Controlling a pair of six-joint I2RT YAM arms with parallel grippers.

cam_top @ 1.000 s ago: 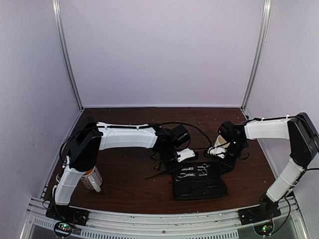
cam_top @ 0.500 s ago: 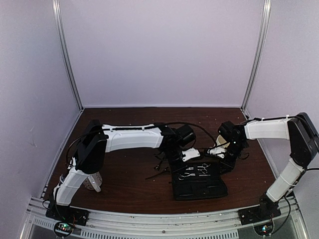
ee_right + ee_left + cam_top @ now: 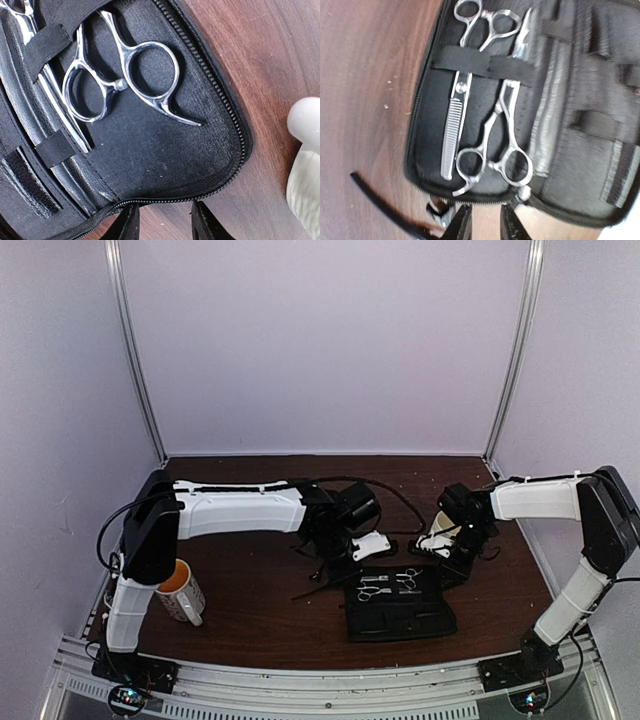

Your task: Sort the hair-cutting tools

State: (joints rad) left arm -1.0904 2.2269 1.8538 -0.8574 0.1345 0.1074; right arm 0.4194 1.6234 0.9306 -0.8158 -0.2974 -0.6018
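Note:
Two silver scissors lie strapped in the open black case (image 3: 400, 612): a toothed pair (image 3: 456, 117) and a plain pair (image 3: 504, 131), also seen from above as the toothed pair (image 3: 374, 591) and the plain pair (image 3: 407, 580). A thin black hair clip (image 3: 379, 204) lies on the table left of the case, the same hair clip (image 3: 314, 589) in the top view. My left gripper (image 3: 485, 226) hovers at the case's edge, open with only table between its fingers. My right gripper (image 3: 164, 226) hangs open over the case's zipper edge, by the ring handles (image 3: 125, 70).
An orange-filled mug (image 3: 181, 590) stands near the left arm's base. A pale rounded object (image 3: 305, 160) sits behind the case's right end. Black cables (image 3: 395, 502) run across the brown table (image 3: 250, 600) behind the grippers. Purple walls close in the back and sides.
My left arm's elbow has swung left, uncovering the mug. Its gripper stayed near the case's edge. The right arm has not moved.

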